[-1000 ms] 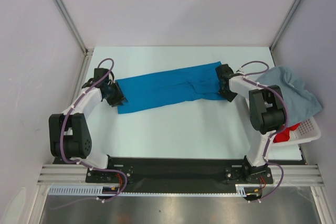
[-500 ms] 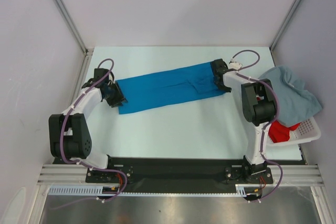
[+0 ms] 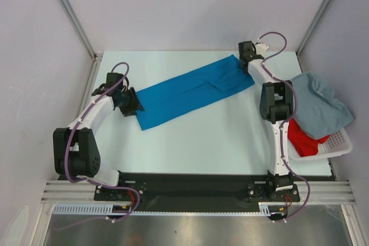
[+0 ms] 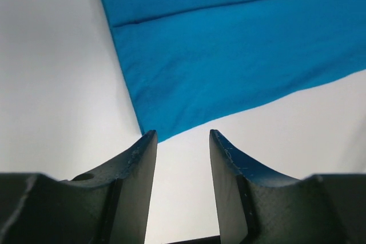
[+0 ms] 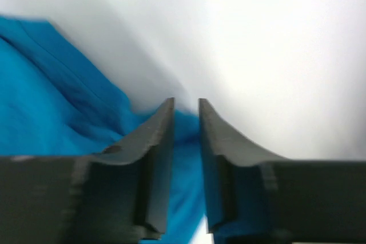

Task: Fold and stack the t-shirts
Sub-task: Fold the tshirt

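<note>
The bright blue t-shirt (image 3: 193, 90), folded into a long strip, lies slantwise across the table from near left to far right. My left gripper (image 3: 131, 108) stands open at its near-left corner; in the left wrist view the blue cloth (image 4: 229, 44) ends just ahead of my left gripper (image 4: 182, 135), with bare table between the fingers. My right gripper (image 3: 247, 56) is at the shirt's far-right corner, its jaws slightly parted. Blue cloth (image 5: 51, 95) shows in the narrow gap of my right gripper (image 5: 186, 104). A pale grey-blue t-shirt (image 3: 320, 105) and a red t-shirt (image 3: 302, 139) are at the right.
A white slatted basket (image 3: 341, 145) stands at the right edge. The red shirt lies in it and the grey-blue one drapes over its far side. White walls with metal posts close in the table at the back and sides.
My right gripper has swung toward the far right corner, dragging the shirt's right end with it, so the strip lies straighter and steeper. My left gripper has opened a little and shifted slightly to the right.
</note>
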`<state>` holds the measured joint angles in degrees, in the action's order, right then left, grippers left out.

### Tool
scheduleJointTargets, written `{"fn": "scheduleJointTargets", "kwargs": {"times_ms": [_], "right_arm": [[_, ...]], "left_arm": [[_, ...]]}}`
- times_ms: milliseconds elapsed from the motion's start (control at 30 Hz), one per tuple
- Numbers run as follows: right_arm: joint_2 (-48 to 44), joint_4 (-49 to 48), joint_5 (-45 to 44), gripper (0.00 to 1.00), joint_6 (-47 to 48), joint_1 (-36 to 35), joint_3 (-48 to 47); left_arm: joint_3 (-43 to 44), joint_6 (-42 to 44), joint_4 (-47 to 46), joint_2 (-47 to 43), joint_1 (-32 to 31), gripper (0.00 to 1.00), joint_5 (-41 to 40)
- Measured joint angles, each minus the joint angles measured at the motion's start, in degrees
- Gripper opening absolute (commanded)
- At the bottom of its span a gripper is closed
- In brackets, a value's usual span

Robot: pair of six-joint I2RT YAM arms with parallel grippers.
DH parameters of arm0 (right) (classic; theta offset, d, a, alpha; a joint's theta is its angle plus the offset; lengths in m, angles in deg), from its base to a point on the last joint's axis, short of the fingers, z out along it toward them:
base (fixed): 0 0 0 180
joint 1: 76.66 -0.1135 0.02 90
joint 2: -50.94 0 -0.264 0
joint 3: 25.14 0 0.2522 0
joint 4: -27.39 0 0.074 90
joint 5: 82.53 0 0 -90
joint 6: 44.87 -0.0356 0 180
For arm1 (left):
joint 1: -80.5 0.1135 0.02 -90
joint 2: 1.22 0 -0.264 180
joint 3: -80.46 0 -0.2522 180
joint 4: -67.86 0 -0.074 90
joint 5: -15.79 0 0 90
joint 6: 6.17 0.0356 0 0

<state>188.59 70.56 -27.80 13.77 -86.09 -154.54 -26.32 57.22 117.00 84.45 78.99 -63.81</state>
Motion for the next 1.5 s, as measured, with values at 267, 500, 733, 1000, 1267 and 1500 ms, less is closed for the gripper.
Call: {"fn": "scheduleJointTargets", "kwargs": {"times_ms": [267,500,733,1000,1267,1500], "right_arm": [[2.89,8.63,3.74,0.65,4.11,0.11,-14.34],[-12.22,15.91,12.63,0.74,-0.94,-6.97,1.53],[-29.49,7.08,29.0,0.7,-20.06,-24.83,22.18],[-25.77,-10.93,39.71,0.51,-37.9,-37.77,28.61],[-19.26,-15.21,39.69,0.61,-49.59,-43.04,29.05],[-15.13,-16.28,38.14,0.61,-57.61,-47.01,28.26]], "left_arm": [[2.99,1.86,1.11,-3.48,-1.77,0.49,-0.83],[3.37,3.37,1.14,-7.15,-1.81,0.49,-1.25],[3.87,4.13,0.68,-10.75,-1.86,0.49,-1.25],[4.09,4.17,0.31,-14.6,-1.88,0.5,-1.51],[4.09,4.22,1.36,-18.47,-1.9,0.51,-2.95],[4.48,4.26,3.54,-20.37,-1.95,0.51,-4.11]]}}
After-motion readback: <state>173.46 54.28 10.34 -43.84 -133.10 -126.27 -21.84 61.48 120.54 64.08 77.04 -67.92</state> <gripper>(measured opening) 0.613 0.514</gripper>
